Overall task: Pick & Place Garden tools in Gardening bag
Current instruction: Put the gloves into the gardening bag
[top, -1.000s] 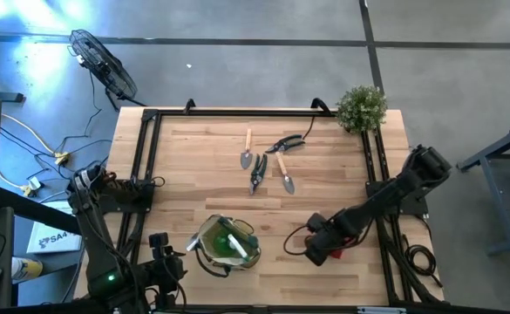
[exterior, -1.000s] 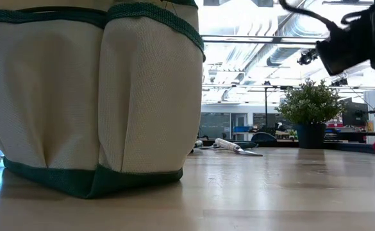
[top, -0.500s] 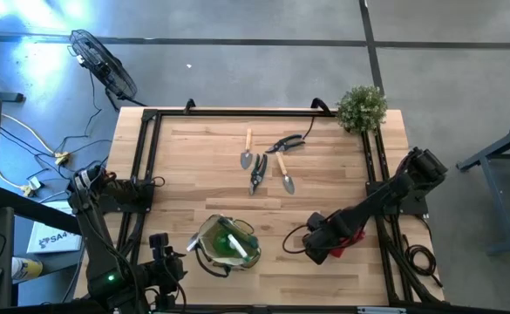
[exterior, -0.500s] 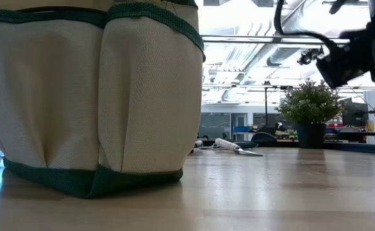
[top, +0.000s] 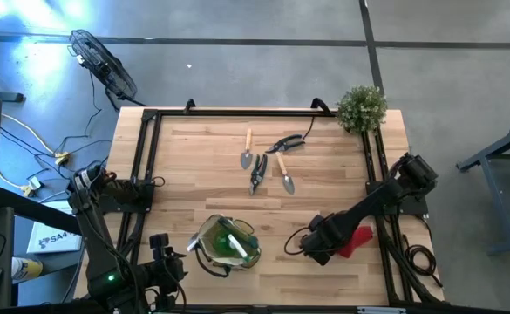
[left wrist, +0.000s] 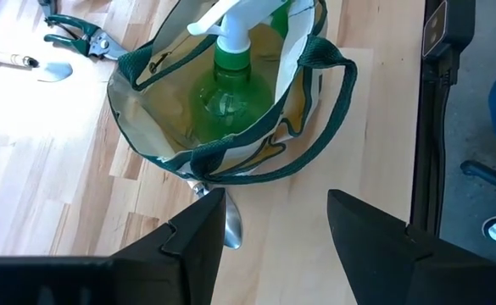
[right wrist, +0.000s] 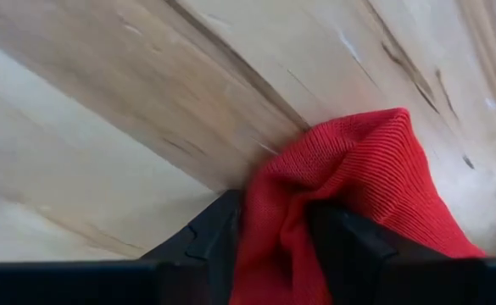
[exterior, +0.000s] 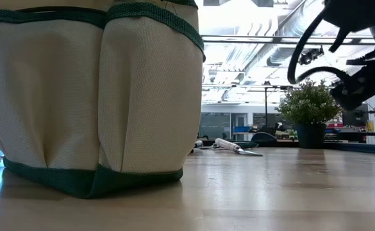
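Note:
The gardening bag (top: 228,244) stands near the table's front edge, and a green-and-white spray bottle (left wrist: 231,59) stands upright inside it. My left gripper (left wrist: 273,229) hangs half open to the left of the bag, touching nothing. To the right of the bag, my right gripper (top: 329,240) is shut on a red knitted piece (top: 357,240) at the table top. Two trowels (top: 246,157) (top: 285,177) and two pruners (top: 257,174) (top: 286,144) lie flat at the middle far side. A metal blade (left wrist: 231,227) shows at the bag's outer wall. My right gripper pinches a bunched fold (right wrist: 273,212) of the red knitted piece between its two fingers (right wrist: 209,233). The fingers come steeply from above, pointing down at the table. The rest of the piece (right wrist: 375,169) spreads out beyond the fingers and lies against the wooden table top.
A bushy green plant (top: 361,107) stands at the far right corner. Black rails (top: 146,166) run along the table's left, far and right edges. Bare wood lies between the bag and the tools. In the low view the bag (exterior: 91,96) fills the left half.
My right gripper has sunk toward the table and tipped to point more steeply down, still shut on the red piece. In the high view the red piece now sticks out from under the hand toward the table's right edge. It has left the low view.

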{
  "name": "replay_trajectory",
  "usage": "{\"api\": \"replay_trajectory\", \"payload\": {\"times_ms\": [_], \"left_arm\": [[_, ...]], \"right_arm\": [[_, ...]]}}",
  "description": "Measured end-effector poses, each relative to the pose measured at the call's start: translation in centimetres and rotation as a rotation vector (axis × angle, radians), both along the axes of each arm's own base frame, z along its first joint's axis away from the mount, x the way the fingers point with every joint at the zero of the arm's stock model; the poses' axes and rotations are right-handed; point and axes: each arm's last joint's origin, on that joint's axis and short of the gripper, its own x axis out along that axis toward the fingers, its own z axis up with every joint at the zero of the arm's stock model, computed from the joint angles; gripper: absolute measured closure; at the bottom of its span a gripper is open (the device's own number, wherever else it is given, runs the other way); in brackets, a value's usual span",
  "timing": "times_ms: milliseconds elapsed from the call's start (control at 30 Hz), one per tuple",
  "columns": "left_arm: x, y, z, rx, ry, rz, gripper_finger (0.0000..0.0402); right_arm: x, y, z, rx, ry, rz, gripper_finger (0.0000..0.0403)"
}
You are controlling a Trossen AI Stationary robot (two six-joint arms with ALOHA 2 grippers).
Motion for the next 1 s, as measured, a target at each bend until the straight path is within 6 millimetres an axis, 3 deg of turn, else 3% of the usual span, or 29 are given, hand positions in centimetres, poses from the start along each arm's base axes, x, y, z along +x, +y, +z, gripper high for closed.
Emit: {"api": "replay_trajectory", "payload": {"times_ms": [200,367,700,867,1000], "left_arm": [[0.0,0.0,0.0,-0.003,-0.001,0.000,0.0203],[0.0,0.0,0.0,-0.004,-0.002,0.000,0.0203],[0.0,-0.1,0.0,-0.009,-0.005,0.000,0.0203],[0.0,-0.1,0.0,-0.009,-0.005,0.000,0.0203],[0.0,-0.1,0.0,-0.008,-0.005,0.000,0.0203]], "right_arm": [[-0.7,-0.4,-0.1,-0.033,0.090,-0.045,0.0308],[-1.4,-0.7,-0.1,-0.031,0.181,-0.056,0.0384],[-1.5,-0.4,0.1,-0.011,0.157,-0.005,0.0397],[-1.0,0.7,2.2,-0.005,-0.011,0.060,0.0398],[-0.7,1.8,5.8,-0.041,-0.204,0.092,0.0399]]}}
